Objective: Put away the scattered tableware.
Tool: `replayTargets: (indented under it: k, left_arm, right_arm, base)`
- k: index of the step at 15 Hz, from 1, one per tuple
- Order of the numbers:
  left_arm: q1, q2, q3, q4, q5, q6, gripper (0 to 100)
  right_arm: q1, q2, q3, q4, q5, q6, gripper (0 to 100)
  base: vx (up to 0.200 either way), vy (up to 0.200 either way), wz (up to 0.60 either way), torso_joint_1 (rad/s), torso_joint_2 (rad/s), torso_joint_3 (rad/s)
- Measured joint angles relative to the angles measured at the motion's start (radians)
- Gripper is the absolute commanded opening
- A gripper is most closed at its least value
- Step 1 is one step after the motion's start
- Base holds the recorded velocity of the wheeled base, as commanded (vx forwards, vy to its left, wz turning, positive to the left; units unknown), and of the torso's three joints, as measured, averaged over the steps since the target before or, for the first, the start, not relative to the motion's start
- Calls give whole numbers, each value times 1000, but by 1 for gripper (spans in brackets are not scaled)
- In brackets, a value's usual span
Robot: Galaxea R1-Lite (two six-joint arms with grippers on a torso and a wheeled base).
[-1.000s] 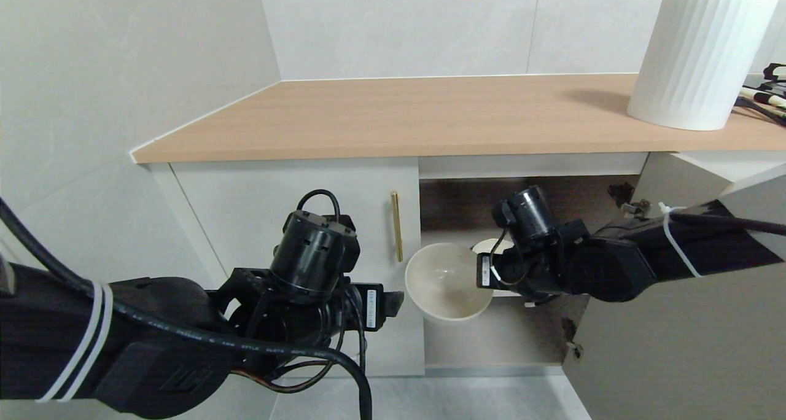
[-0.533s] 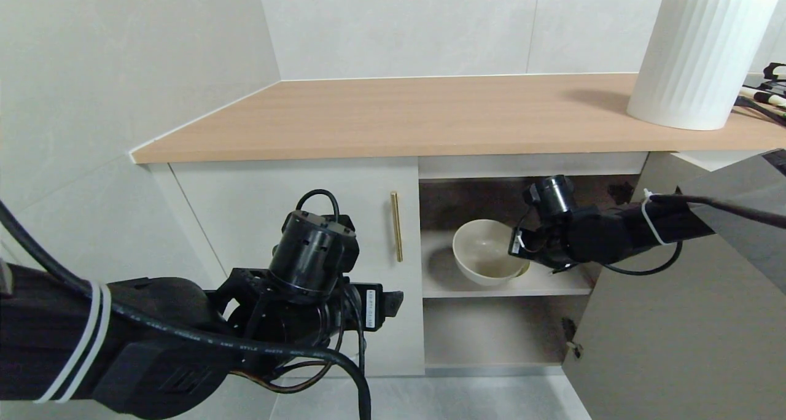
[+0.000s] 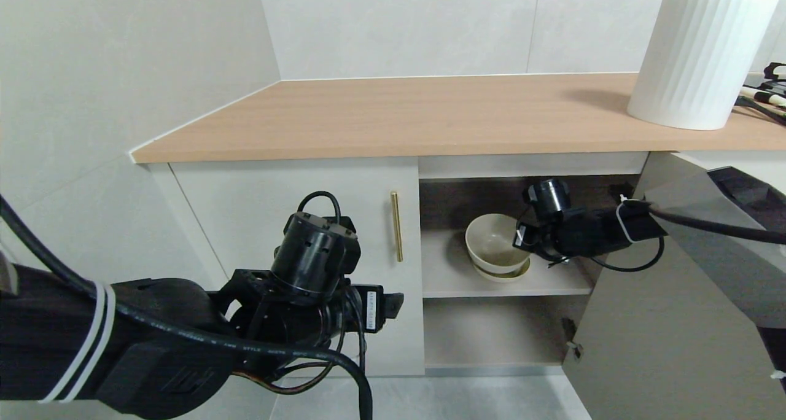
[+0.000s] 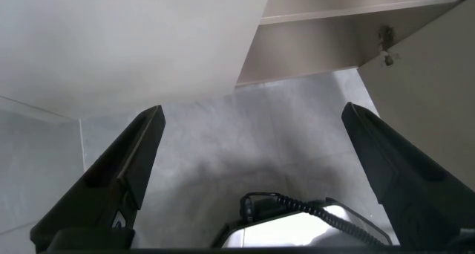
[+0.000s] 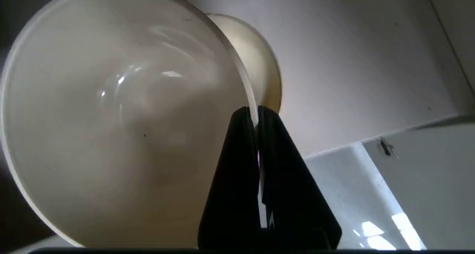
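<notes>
The bowl point(image 3: 491, 245) is gripped by its rim in the right end effector point(image 3: 519, 243), tilted, apparently for lowering onto the shelved plate point(image 3: 505, 277).

A ribbed canister point(image 3: 700, 58) stands on the countertop point(image 3: 393, 116).
</notes>
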Motion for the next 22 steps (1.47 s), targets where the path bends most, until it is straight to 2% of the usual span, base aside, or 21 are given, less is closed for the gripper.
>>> replayTargets:
  k: [19, 20, 22]
  left_arm:
    - [0, -2, 1, 0, 0, 0, 100]
    - [0, -2, 1, 0, 0, 0, 100]
    - [0, -2, 1, 0, 2, 0, 100]
  right_arm:
    - [-27, 101, -85, 0, -6, -4, 0]
    - [-27, 103, -85, 0, -7, -4, 100]
    - [-27, 105, -87, -1, -4, -7, 100]
  base:
    - [0, 0, 0, 0, 0, 0]
    - [0, 0, 0, 0, 0, 0]
    - [0, 0, 0, 0, 0, 0]
